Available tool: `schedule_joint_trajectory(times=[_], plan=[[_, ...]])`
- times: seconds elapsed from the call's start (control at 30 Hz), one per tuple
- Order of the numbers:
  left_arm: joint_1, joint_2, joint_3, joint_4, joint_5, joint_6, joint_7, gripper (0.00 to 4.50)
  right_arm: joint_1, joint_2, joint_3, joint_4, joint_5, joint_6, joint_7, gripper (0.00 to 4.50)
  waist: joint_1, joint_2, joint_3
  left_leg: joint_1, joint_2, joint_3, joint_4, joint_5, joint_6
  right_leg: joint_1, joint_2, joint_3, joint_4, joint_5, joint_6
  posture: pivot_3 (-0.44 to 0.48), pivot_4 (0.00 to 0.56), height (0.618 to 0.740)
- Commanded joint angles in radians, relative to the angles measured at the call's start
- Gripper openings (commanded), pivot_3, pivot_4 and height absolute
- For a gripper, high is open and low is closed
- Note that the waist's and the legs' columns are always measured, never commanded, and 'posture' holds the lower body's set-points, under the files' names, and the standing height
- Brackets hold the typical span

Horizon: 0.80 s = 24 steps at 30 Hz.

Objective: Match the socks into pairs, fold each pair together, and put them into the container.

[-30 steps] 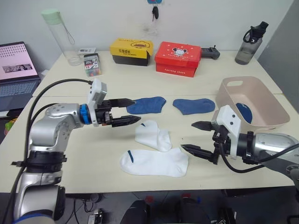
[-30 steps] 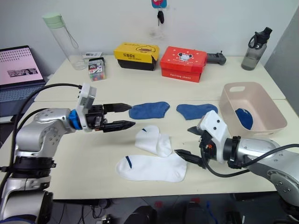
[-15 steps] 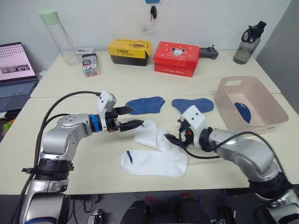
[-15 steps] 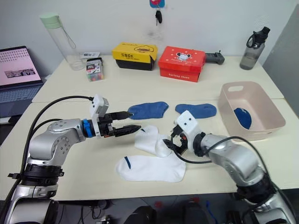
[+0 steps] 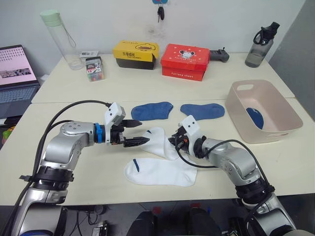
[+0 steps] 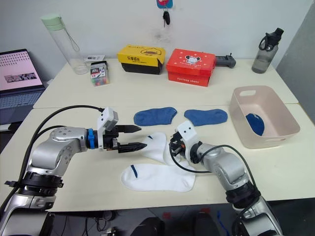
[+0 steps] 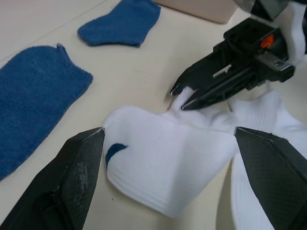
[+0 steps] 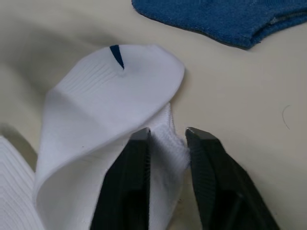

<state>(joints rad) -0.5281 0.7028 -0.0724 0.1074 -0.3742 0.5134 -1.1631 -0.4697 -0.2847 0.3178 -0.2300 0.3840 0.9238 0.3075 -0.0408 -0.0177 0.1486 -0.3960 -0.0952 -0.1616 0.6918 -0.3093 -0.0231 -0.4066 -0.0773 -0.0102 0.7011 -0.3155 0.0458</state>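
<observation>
Two white socks with a small navy mark lie mid-table, the upper one (image 5: 156, 141) partly over the lower one (image 5: 160, 172). My right gripper (image 8: 166, 137) is closing on the upper sock's (image 8: 100, 120) edge, not yet lifting it. Just to that sock's left, my left gripper (image 5: 144, 131) is open, its fingers (image 7: 79, 177) spread wide either side of the sock (image 7: 163, 167). Behind them, two medium blue socks (image 5: 152, 110) (image 5: 203, 109) lie flat. At the right stands the pale pink container (image 5: 269, 133) with a dark blue sock (image 5: 255, 118) inside.
Along the back of the table are a yellow box (image 5: 138, 53), a red box (image 5: 186, 61), a black controller (image 5: 219, 55), a dark bottle (image 5: 258, 39), a clear bottle with a green lid (image 5: 61, 39) and a small packet (image 5: 95, 69). A laptop (image 5: 17, 73) stands far left.
My right gripper has moved left from near the container to the upper white sock and is closing on its edge. The left gripper came closer to the same sock and stayed open.
</observation>
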Motion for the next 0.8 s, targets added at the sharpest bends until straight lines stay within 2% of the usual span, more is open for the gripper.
schedule_joint_trajectory(times=[0.03,0.33,0.47,0.8], plan=[[-0.07,-0.037,-0.04,0.078,0.069,-0.086,0.021,4.5,-0.01,0.009,-0.016,-0.039,-0.009,-0.008,0.017,0.04,0.002,0.0,0.0,0.0,0.0,0.0,0.0,0.0,0.0,0.0,0.0,0.0,0.0,0.0,0.0,0.0,0.15,0.726],[-0.279,-0.176,-0.162,0.472,0.247,-0.27,0.012,4.5,-0.012,0.028,-0.003,-0.037,-0.045,-0.007,0.032,0.04,-0.005,0.0,0.0,0.0,0.0,0.001,0.001,0.0,0.0,-0.001,0.0,0.0,0.002,0.0,0.0,0.0,0.15,0.726],[-0.329,-0.212,-0.173,0.583,0.282,-0.319,-0.006,3.64,-0.01,0.036,-0.002,-0.041,-0.06,-0.006,0.039,0.0,-0.009,0.0,0.0,-0.001,0.0,0.001,0.001,0.0,0.0,-0.002,0.0,0.001,0.003,0.0,0.0,0.0,0.15,0.726],[-0.313,-0.2,-0.122,0.586,0.255,-0.335,-0.091,0.47,-0.003,0.049,-0.014,-0.045,-0.078,-0.002,0.048,0.0,-0.014,0.0,0.0,-0.003,0.0,0.001,0.002,0.0,0.0,-0.006,0.0,0.001,0.007,0.0,0.0,0.0,0.15,0.726]])
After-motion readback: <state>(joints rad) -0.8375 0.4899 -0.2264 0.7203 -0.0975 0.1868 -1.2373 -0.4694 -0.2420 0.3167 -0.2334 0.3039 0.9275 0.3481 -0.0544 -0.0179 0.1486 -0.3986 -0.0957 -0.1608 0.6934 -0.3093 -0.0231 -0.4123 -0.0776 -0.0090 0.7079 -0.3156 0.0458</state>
